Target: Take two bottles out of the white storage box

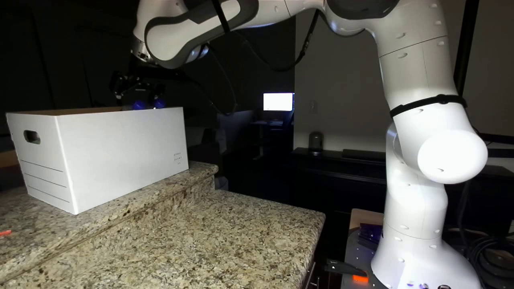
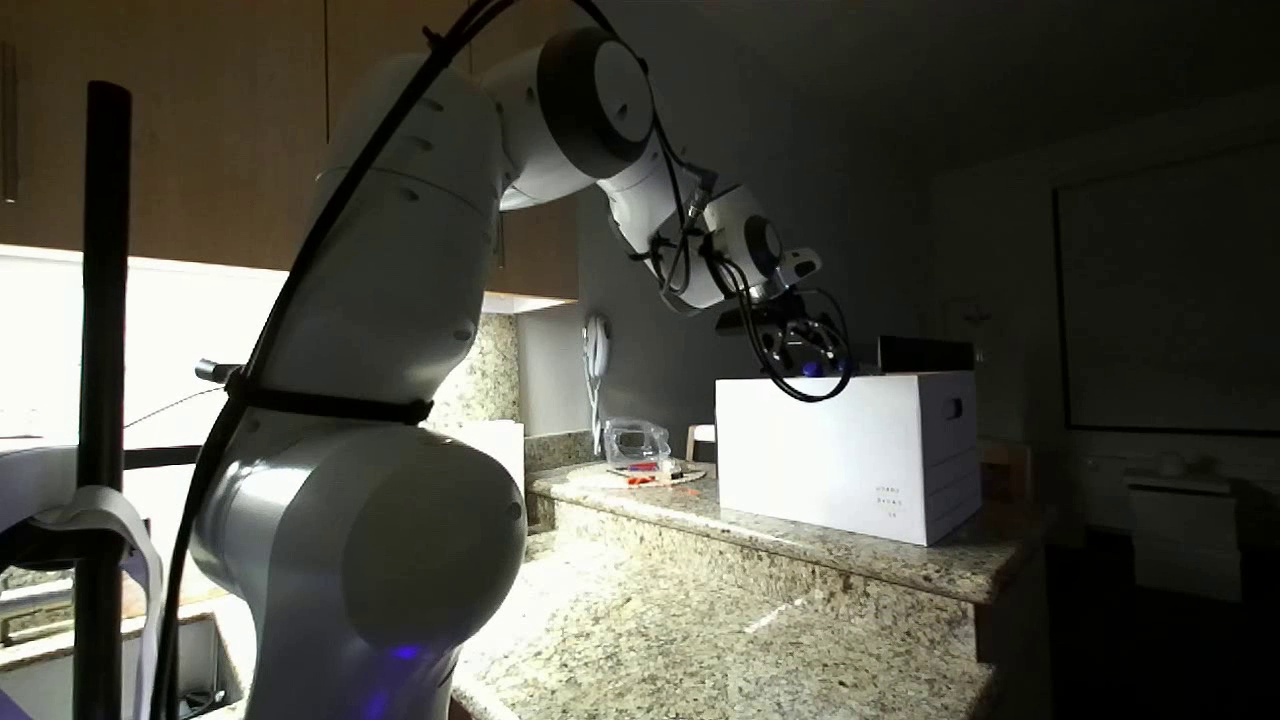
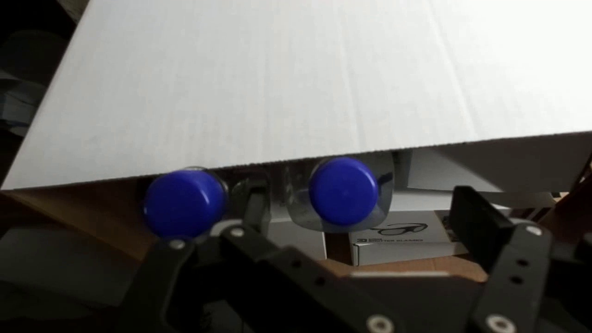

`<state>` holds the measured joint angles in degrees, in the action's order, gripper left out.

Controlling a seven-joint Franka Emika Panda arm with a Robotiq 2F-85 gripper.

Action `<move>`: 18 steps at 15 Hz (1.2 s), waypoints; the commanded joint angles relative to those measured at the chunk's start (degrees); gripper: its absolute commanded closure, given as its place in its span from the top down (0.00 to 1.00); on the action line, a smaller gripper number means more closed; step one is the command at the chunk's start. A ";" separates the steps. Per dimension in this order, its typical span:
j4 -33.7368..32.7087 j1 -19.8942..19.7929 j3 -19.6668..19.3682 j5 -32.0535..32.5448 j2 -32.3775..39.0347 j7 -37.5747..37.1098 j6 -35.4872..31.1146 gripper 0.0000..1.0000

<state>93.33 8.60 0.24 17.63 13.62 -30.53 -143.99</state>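
The white storage box (image 1: 124, 156) stands on the raised counter ledge; it also shows in an exterior view (image 2: 820, 455). Two clear bottles with blue caps stand inside it, close to one long wall. In the wrist view the right bottle (image 3: 343, 192) is partly hidden by the box wall (image 3: 277, 83), and the left bottle (image 3: 184, 204) is partly behind a finger. My gripper (image 3: 366, 208) is open above the box opening. One finger is between the two caps, the other well to the right of the right bottle. No contact shows. The caps also show in an exterior view (image 1: 149, 104).
Small white cartons, one with a glasses picture (image 3: 397, 236), lie inside the box. The granite counter (image 1: 241, 233) steps down from the ledge. A clear plastic container (image 2: 637, 440) and several markers are on the ledge beyond the box.
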 commanded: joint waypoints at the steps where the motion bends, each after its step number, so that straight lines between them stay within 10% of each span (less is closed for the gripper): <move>1: -1.89 0.49 -0.28 -1.33 0.01 1.52 4.11 0.73; 10: -2.95 0.12 -0.16 -3.00 1.90 2.07 5.24 0.13; 18: -3.65 0.79 -0.45 -1.34 0.84 1.32 4.09 0.15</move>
<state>90.87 8.78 0.30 16.19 14.78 -30.37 -139.68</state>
